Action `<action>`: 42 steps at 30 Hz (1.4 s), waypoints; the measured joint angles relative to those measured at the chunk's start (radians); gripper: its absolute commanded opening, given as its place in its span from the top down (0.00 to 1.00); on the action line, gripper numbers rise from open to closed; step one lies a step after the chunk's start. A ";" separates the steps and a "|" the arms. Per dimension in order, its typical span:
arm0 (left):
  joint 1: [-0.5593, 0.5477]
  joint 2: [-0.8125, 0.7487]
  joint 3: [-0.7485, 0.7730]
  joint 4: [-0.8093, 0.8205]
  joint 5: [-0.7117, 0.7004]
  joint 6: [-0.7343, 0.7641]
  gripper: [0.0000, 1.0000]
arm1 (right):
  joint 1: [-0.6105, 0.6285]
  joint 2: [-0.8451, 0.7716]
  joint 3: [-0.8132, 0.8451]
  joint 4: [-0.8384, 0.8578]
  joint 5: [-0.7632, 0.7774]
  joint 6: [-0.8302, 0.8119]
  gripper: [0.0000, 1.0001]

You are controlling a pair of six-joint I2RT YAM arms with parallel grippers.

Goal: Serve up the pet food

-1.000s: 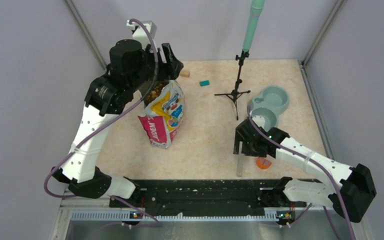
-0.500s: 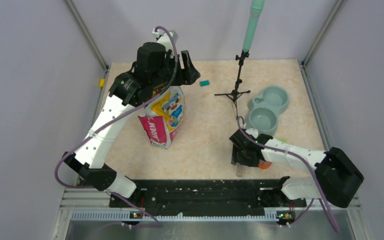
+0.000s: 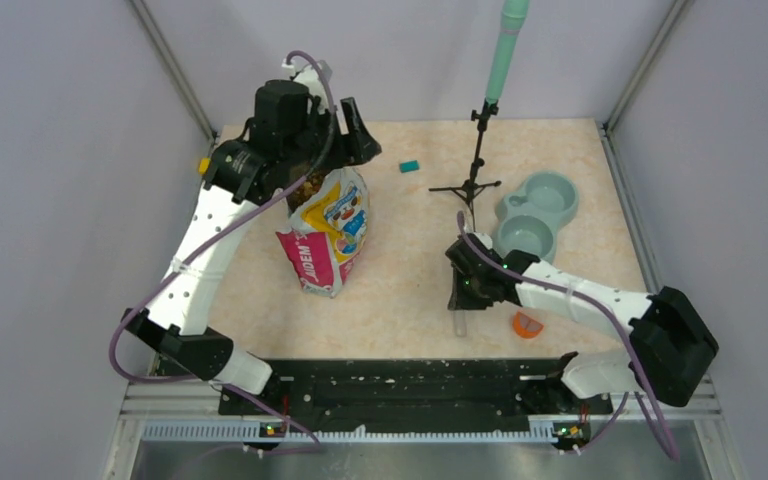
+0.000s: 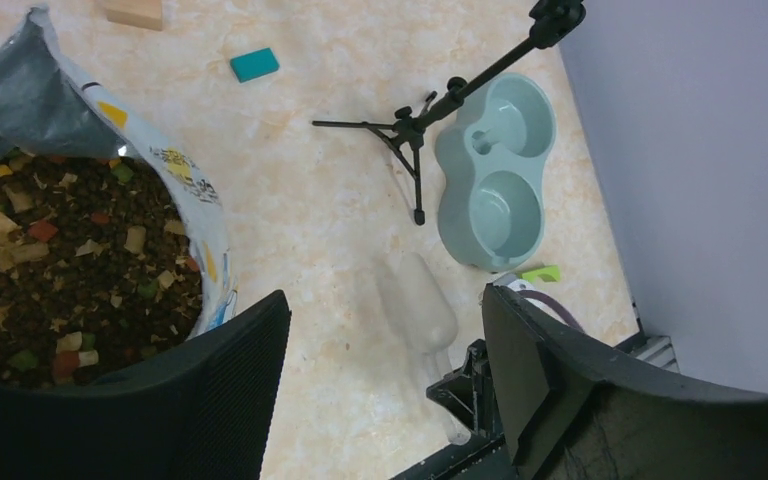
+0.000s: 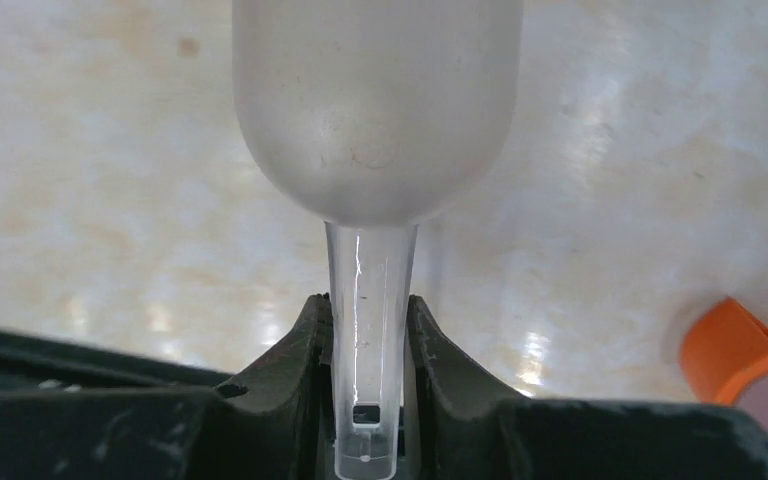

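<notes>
The right gripper (image 5: pixel 370 325) is clamped on the handle of the clear scoop (image 5: pixel 375 100), a grip its wrist view shows, forearm stretched low across the table (image 3: pixel 410 290); a second ago those jaws stood wide. The left gripper (image 4: pixel 385 310), jaws spread, hovers on a raised, bent arm, the pet food (image 4: pixel 70 270) just below it inside the opened bag (image 3: pixel 328 225).

Top view looks down on the whole bench (image 3: pixel 400 270). Left wrist view shares the twin bowl (image 4: pixel 490 170) beyond its jaws; right wrist view sits close behind its jaws.
</notes>
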 measured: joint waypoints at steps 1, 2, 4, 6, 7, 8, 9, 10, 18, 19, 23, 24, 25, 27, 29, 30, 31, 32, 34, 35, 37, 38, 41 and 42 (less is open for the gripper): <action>0.024 0.000 0.002 -0.006 0.026 -0.001 0.25 | 0.000 -0.016 0.014 0.010 -0.026 -0.021 1.00; 0.053 0.000 0.003 -0.011 0.060 -0.002 0.25 | 0.000 -0.037 0.036 0.026 -0.064 -0.047 1.00; 0.112 0.000 0.004 -0.016 0.137 -0.001 0.25 | 0.000 -0.076 0.085 0.070 -0.150 -0.098 1.00; 0.163 0.000 0.001 -0.012 0.216 -0.002 0.24 | -0.001 -0.101 0.130 0.104 -0.225 -0.134 1.00; 0.187 -0.001 -0.006 -0.005 0.256 -0.005 0.24 | -0.001 -0.108 0.152 0.122 -0.259 -0.150 1.00; 0.204 -0.003 -0.018 0.005 0.293 -0.010 0.23 | -0.003 -0.112 0.177 0.140 -0.300 -0.166 1.00; 0.218 -0.008 -0.036 0.022 0.335 -0.021 0.22 | -0.008 -0.113 0.200 0.161 -0.340 -0.179 1.00; 0.227 -0.010 -0.055 0.035 0.372 -0.029 0.21 | -0.011 -0.113 0.219 0.181 -0.383 -0.190 1.00; 0.277 -0.011 -0.146 0.175 0.626 -0.148 0.16 | -0.095 -0.115 0.251 0.353 -0.679 -0.195 1.00; 0.285 -0.011 -0.153 0.205 0.660 -0.168 0.16 | -0.113 -0.116 0.251 0.386 -0.724 -0.185 1.00; 0.304 -0.011 -0.155 0.285 0.740 -0.212 0.15 | -0.172 -0.124 0.251 0.484 -0.844 -0.138 1.00; 0.309 -0.011 -0.155 0.309 0.762 -0.223 0.15 | -0.187 -0.127 0.251 0.514 -0.877 -0.122 1.00; 0.312 -0.011 -0.155 0.328 0.779 -0.231 0.16 | -0.198 -0.130 0.251 0.536 -0.897 -0.111 1.00; 0.316 -0.011 -0.158 0.367 0.811 -0.255 0.20 | -0.220 -0.132 0.251 0.591 -0.949 -0.081 1.00; 0.318 -0.015 -0.182 0.433 0.838 -0.286 0.24 | -0.233 -0.132 0.252 0.631 -0.984 -0.059 1.00; 0.318 -0.023 -0.212 0.484 0.853 -0.312 0.27 | -0.238 -0.132 0.252 0.650 -1.000 -0.049 1.00; 0.318 -0.025 -0.227 0.502 0.861 -0.326 0.28 | -0.240 -0.132 0.252 0.660 -1.010 -0.044 1.00; 0.318 -0.027 -0.247 0.528 0.867 -0.344 0.28 | -0.241 -0.132 0.252 0.669 -1.020 -0.038 1.00; 0.318 -0.027 -0.286 0.575 0.882 -0.380 0.28 | -0.241 -0.132 0.252 0.683 -1.036 -0.027 1.00; 0.318 -0.027 -0.309 0.596 0.887 -0.399 0.28 | -0.241 -0.132 0.252 0.689 -1.041 -0.021 1.00; 0.318 -0.027 -0.351 0.645 0.899 -0.442 0.28 | -0.241 -0.130 0.252 0.705 -1.049 -0.011 1.00; 0.315 -0.027 -0.373 0.676 0.909 -0.462 0.28 | -0.241 -0.129 0.252 0.708 -1.052 -0.010 1.00; 0.303 -0.027 -0.415 0.737 0.931 -0.521 0.33 | -0.241 -0.122 0.251 0.725 -1.057 0.004 1.00; 0.296 -0.027 -0.422 0.755 0.939 -0.535 0.35 | -0.241 -0.120 0.251 0.731 -1.057 0.008 1.00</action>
